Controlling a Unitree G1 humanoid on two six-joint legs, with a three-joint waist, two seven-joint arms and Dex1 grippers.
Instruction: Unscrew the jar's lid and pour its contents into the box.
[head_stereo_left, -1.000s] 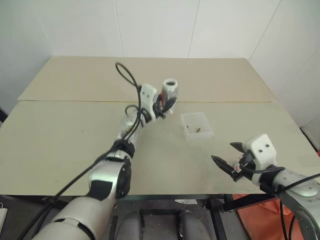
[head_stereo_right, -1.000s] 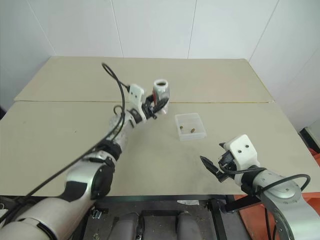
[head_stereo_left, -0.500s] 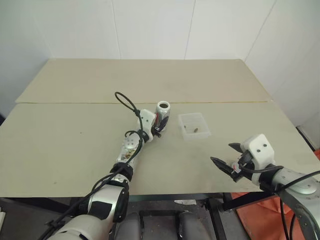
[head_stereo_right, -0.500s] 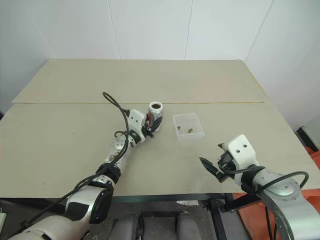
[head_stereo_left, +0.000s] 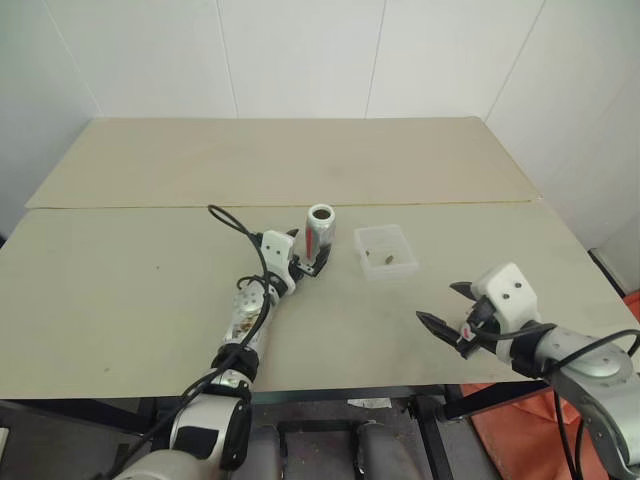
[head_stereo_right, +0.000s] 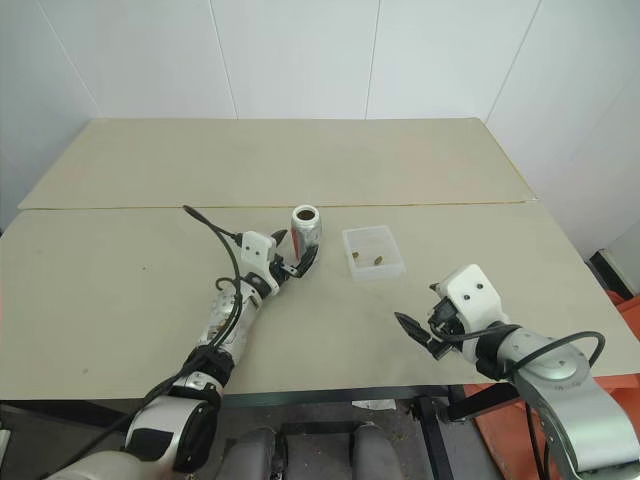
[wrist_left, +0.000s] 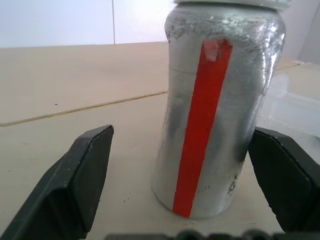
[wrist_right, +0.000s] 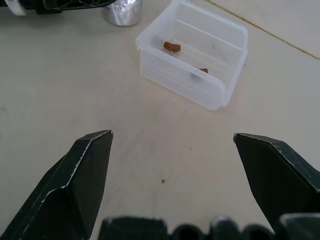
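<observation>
Two dark bits (wrist_right: 171, 47) lie in the translucent box (wrist_right: 180, 80). Left tool (head_stereo_left: 308, 254) has released the silver red-striped jar (head_stereo_left: 320, 230), now upright between spread fingers; right tool (head_stereo_left: 446, 307) spread, idle. Pouring appears complete.

No readable text, brand, number or sign anywhere. The jar (wrist_left: 220, 115) carries only a plain red strip down its silvery side, no lettering on it. The box (wrist_right: 192, 60) is unmarked plastic, nothing printed. The bench (head_stereo_left: 150, 290) surface is bare of writing. White housings on both arms show no legible marking.
</observation>
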